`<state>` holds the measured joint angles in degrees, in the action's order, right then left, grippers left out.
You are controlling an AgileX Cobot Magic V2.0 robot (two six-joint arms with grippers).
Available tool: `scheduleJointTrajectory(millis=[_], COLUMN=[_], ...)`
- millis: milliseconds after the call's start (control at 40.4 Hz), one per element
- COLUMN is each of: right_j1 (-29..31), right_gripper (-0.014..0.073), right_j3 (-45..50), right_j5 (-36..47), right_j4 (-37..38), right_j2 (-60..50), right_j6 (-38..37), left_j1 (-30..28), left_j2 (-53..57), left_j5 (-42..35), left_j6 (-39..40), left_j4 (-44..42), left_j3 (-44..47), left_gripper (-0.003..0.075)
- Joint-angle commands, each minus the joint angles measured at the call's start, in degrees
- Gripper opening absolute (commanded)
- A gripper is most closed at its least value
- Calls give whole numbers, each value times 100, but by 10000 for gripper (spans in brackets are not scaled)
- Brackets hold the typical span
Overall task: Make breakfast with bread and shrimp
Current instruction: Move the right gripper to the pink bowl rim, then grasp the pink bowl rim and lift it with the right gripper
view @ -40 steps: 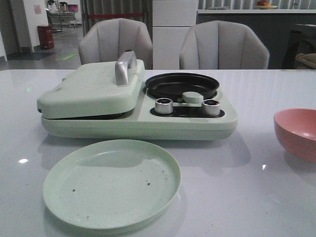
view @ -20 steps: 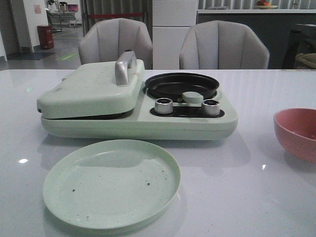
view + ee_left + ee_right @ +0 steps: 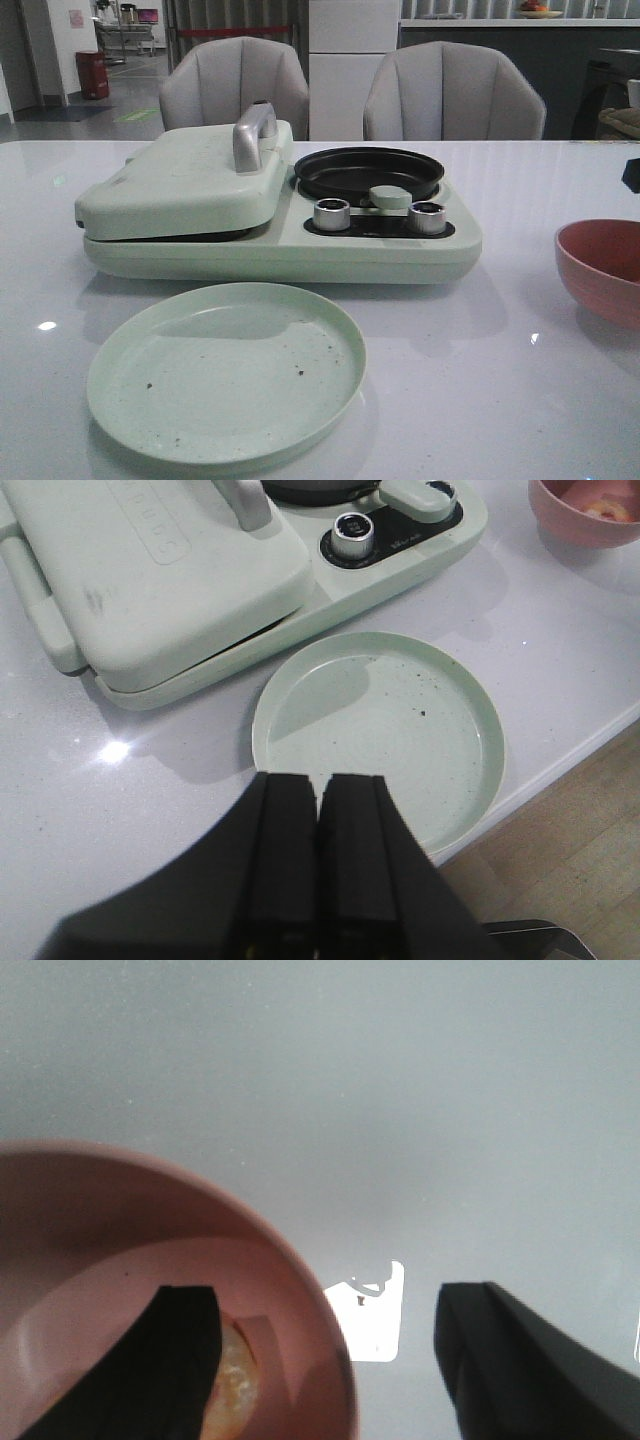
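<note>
Two grippers show, the left one only in its wrist view: the left gripper [image 3: 318, 810] hangs with its fingers pressed together and holding nothing above the near rim of the pale green plate [image 3: 226, 372], while the right gripper [image 3: 325, 1345] has its fingers spread wide, one over the inside of the pink bowl [image 3: 604, 268] and the other outside its rim. Shrimp [image 3: 235, 1378] lies in that bowl, at 3 o'clock from the green breakfast maker [image 3: 280, 215], whose lid is down. No bread is visible.
</note>
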<state>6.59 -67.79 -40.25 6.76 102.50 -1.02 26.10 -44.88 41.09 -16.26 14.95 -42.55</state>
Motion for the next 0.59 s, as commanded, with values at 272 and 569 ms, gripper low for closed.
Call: scheduleJointTrajectory(millis=[272, 569], right_j1=[49, 49], right_gripper=[557, 524], right_j3=[-191, -191], right_j5=[265, -88], right_j4=[62, 62], right_j2=[-202, -96], right_j6=[59, 59], left_j1=[34, 34], left_j2=[37, 37], left_j5=[-413, -413], left_j6=[54, 54], left_j4=[82, 82], left_j3=[-156, -156], left_gripper=[101, 101])
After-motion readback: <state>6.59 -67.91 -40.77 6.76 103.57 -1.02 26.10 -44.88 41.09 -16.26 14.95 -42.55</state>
